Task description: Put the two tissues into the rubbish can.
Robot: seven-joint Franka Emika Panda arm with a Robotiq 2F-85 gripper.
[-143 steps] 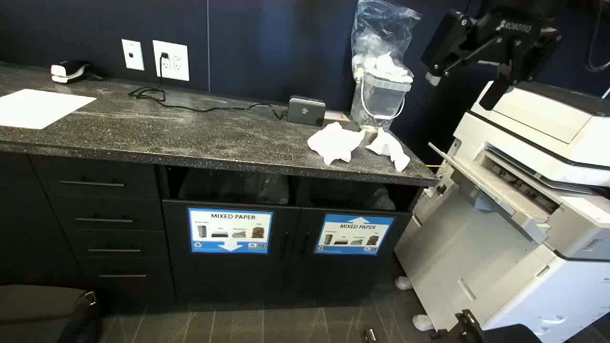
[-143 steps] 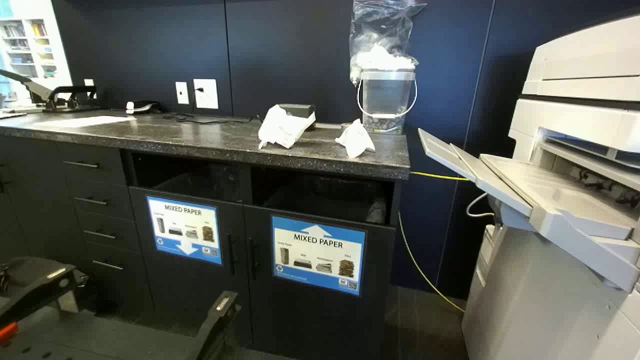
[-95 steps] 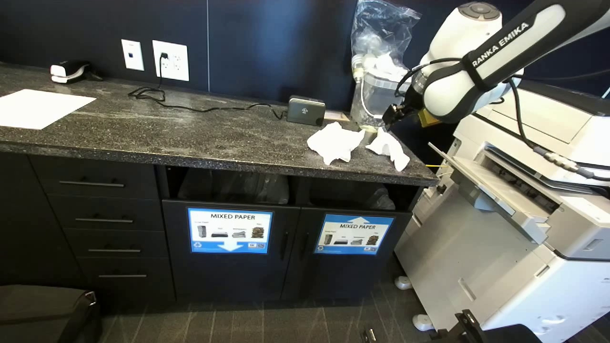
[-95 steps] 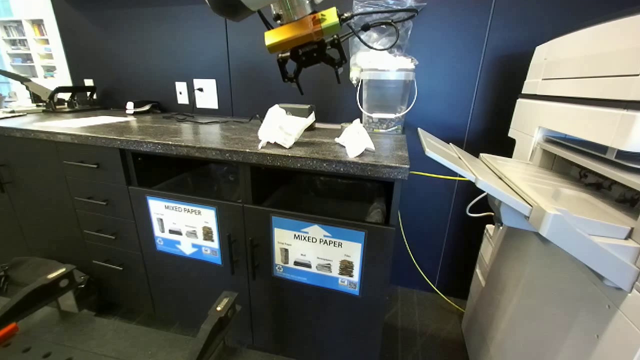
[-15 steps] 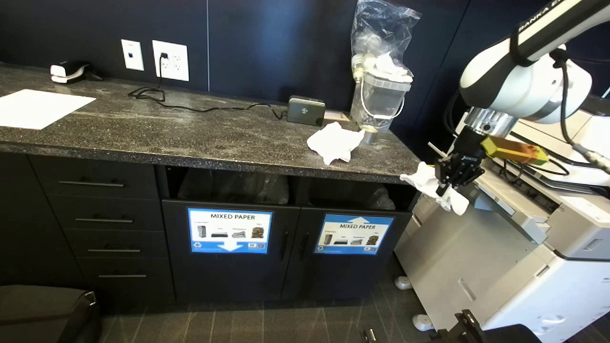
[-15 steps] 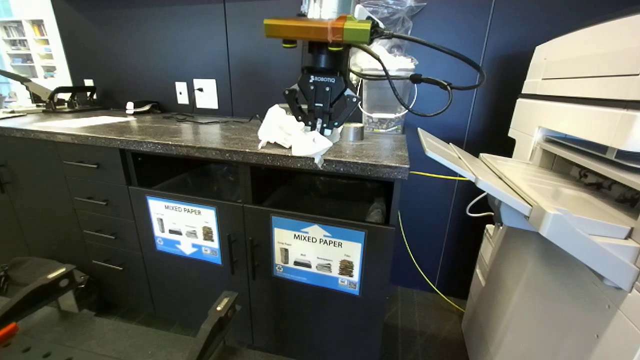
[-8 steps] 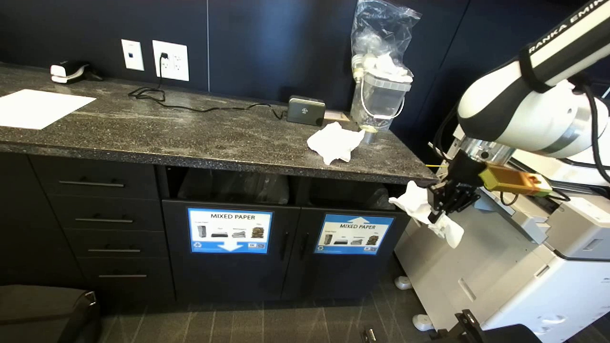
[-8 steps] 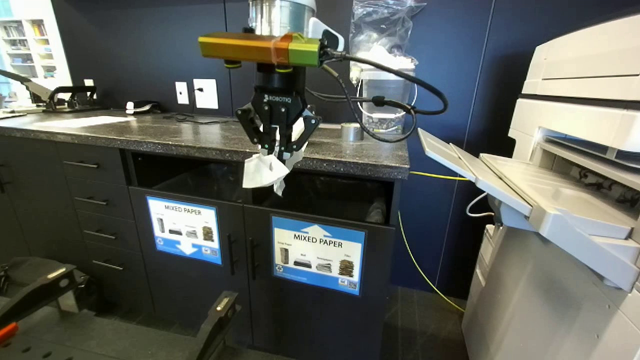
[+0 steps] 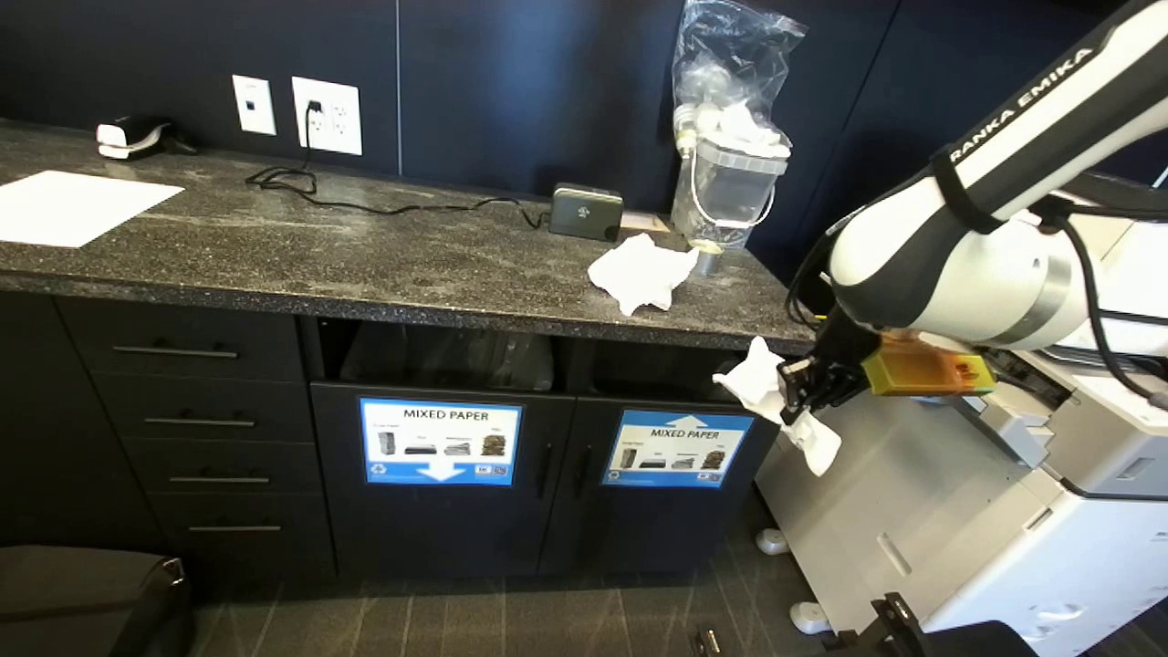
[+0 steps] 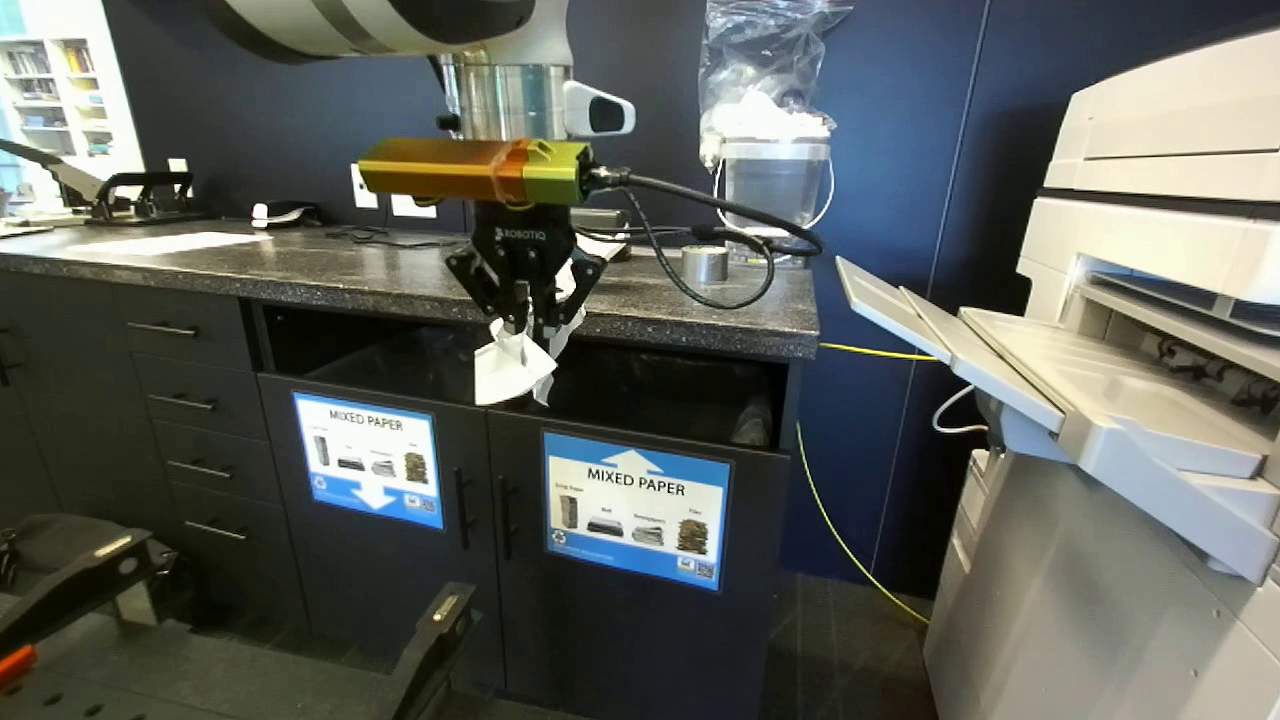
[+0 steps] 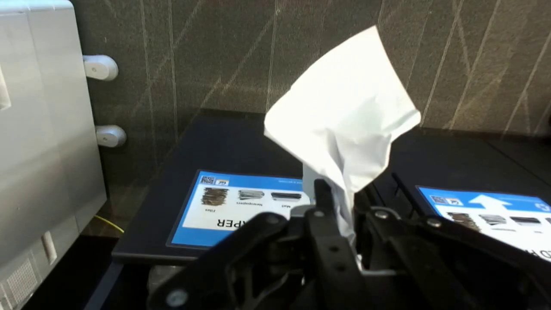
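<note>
black two-finger claw (image 10: pixel 530 327) closed tight on a crumpled white paper tissue (image 11: pixel 344 107), pinched about mid-sheet, ends flaring out either side. both hang in front of the black panelled cabinet (image 10: pixel 620 640); gap in depth can't be told from these views. close by: a black rectangular bin opening (image 10: pixel 655 385), the one nearer the big off-white printer (image 9: pixel 912 493), over a blue-and-white "mixed paper" sign (image 10: pixel 637 510) (my guess for the rubbish can, nothing is labelled as such). farther off, a second crumpled white tissue (image 9: pixel 644 274) lies on the dark speckled bench (image 9: pixel 392 255), just beside a round silver tape roll (image 10: pixel 704 264), contact unclear. progress: one tissue lifted, not binned yet; the other one not picked up. i'd call it under half done. left, as i judge it: get this one into the opening, let go, then fetch the second and do the same.
</note>
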